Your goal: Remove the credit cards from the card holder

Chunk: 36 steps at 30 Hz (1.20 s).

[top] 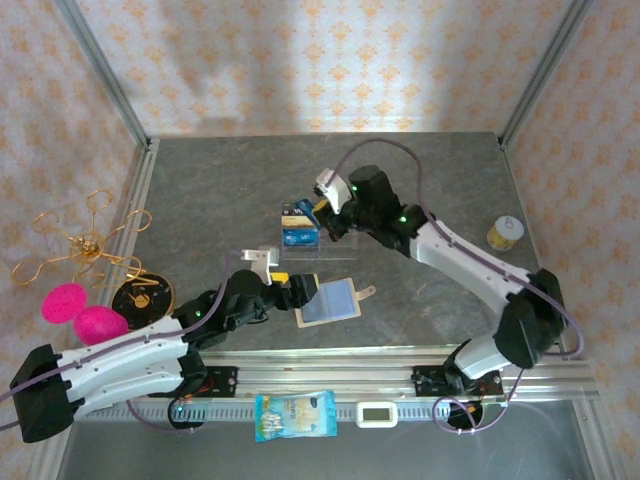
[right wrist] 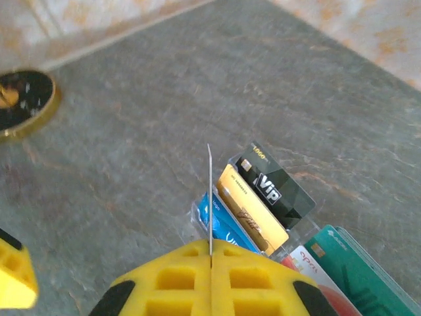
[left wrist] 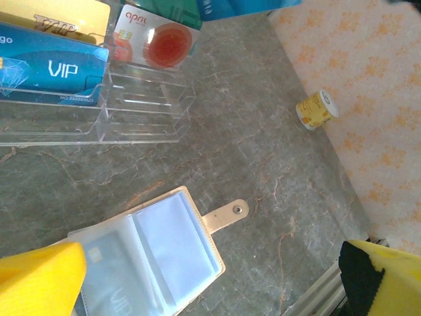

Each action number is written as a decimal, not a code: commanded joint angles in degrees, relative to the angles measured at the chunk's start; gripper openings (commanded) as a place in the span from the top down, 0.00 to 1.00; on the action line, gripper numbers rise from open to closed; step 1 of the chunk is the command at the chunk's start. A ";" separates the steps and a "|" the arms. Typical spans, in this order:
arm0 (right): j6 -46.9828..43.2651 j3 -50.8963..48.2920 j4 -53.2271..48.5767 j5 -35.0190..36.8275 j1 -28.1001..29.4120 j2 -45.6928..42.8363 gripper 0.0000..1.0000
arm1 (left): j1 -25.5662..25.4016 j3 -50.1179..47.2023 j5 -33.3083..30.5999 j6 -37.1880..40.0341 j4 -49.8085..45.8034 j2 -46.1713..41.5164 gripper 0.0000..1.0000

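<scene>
Left end effector (left wrist: 214, 266): fingers spread wide and gripping nothing, well above the bench (left wrist: 263, 158).
Card holder (left wrist: 168, 247): lies open and flat near the middle of the bench, clear pockets facing up. Its snap tab (left wrist: 227, 214) sticks out on the right arm's side.
Card holder versus left end effector: it lies under the gap between the fingers. One yellow finger (left wrist: 39, 280) overlaps its edge in the wrist view; they do not touch.
Pocketed card (left wrist: 108, 280): a pale blue card sits inside one clear pocket of the card holder.
Right end effector (right wrist: 210, 253): closed on a thin held card (right wrist: 209, 197), seen edge-on and sticking straight out from the fingertips.
Acrylic rack (left wrist: 141, 115): clear and tiered, just beyond the card holder, with the right end effector above it.
Racked cards: a black card (right wrist: 276, 187), gold card (right wrist: 253, 210), blue card (right wrist: 223, 227), teal-green card (right wrist: 348, 263) and red-and-white card (left wrist: 154, 43) stand in its slots.
</scene>
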 commanded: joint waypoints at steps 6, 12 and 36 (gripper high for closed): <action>-22.16 15.06 -20.44 -4.97 -1.28 13.87 1.00 | 0.02 1.92 -4.48 0.71 -2.29 -4.60 0.01; -28.84 21.56 -24.75 -5.97 -1.30 21.29 1.00 | 0.00 4.01 -7.68 3.68 -2.22 -6.18 0.01; -34.70 36.29 -32.49 -1.26 -1.38 35.33 1.00 | 0.00 3.76 -13.39 6.61 -1.33 -9.30 0.01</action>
